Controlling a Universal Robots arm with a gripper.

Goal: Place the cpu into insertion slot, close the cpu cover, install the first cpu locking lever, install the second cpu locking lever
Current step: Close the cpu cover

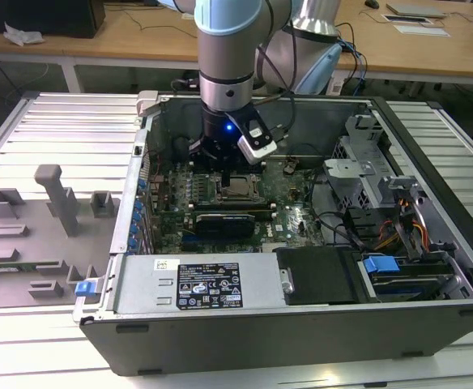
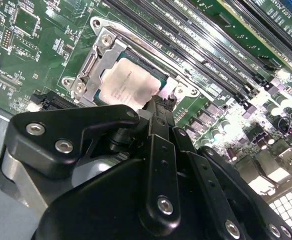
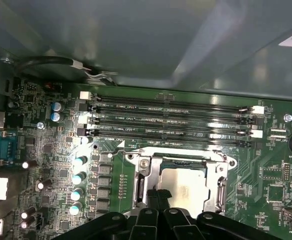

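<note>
The cpu [image 2: 128, 85] lies flat in the insertion slot [image 2: 155, 68], its silvery top showing. The cpu cover [image 2: 92, 65] is down around it as a silver frame, seen in both wrist views, cpu [image 3: 183, 182] and cpu cover [image 3: 145, 176]. A thin metal locking lever [image 3: 176, 148] runs along the socket's side nearest the memory slots. My gripper [image 2: 158, 106] is shut, its black fingertips together at the socket's edge, right beside the cpu, with nothing between them. In the exterior view the gripper [image 1: 220, 166] hangs over the motherboard [image 1: 293, 215], just off the socket [image 1: 240, 188].
Long black memory slots [image 3: 171, 120] lie beside the socket. A black card [image 1: 224, 220] crosses the board. The case wall [image 1: 143, 154], drive cage [image 1: 358, 174] and cables [image 1: 398, 219] hem in the arm. Grey fixtures [image 1: 54, 194] stand on the table at the exterior view's left.
</note>
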